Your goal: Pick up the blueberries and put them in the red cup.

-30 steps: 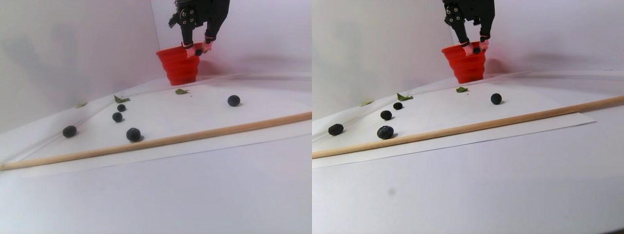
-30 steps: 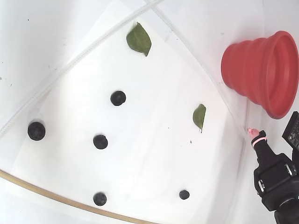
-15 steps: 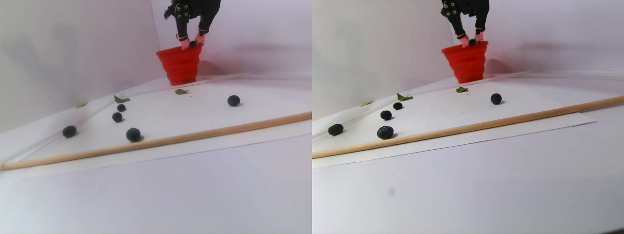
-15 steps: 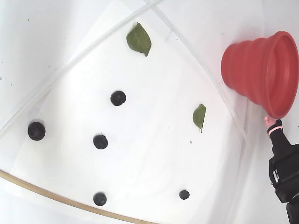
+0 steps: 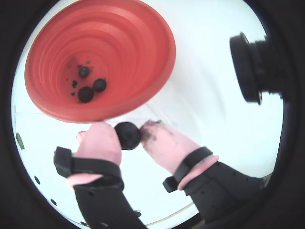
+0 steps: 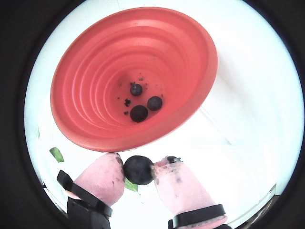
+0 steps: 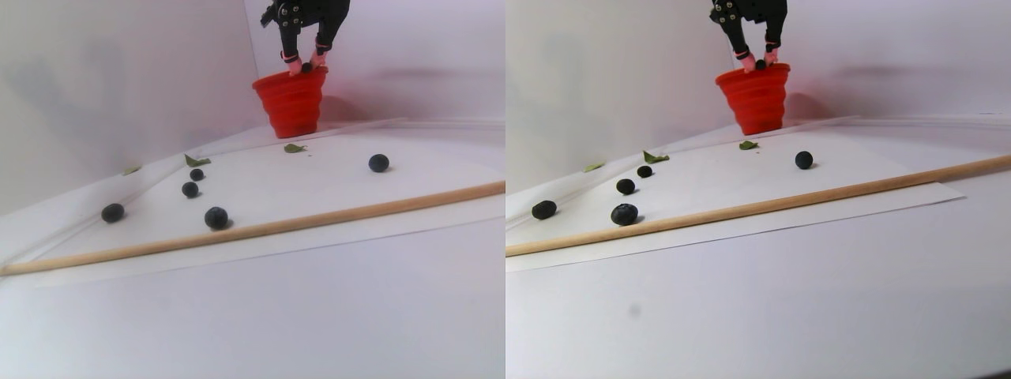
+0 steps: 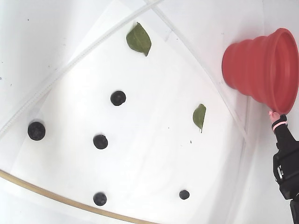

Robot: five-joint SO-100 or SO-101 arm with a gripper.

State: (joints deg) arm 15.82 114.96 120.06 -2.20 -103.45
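Red silicone all over both wrist views: the red cup [image 6: 95,81] fills the frame, with three blueberries [image 6: 139,113] and some dark crumbs already sitting at its bottom. Right at the near edge of the rim, the hand [image 6: 138,170] is pinching one more blueberry [image 5: 127,135] between its pink fingertips [image 5: 97,143], which look smudged with juice. In the stereo pair view the hand [image 7: 305,68] sits right at the cup's [image 7: 291,106] top edge, berry held at rim level. Five other berries [image 8: 36,130] are scattered loose on the white table [image 8: 149,154] in the fixed view, well apart from the cup, plus two green leaves [image 8: 138,39] and a wooden dowel [image 7: 316,219] running across the front.
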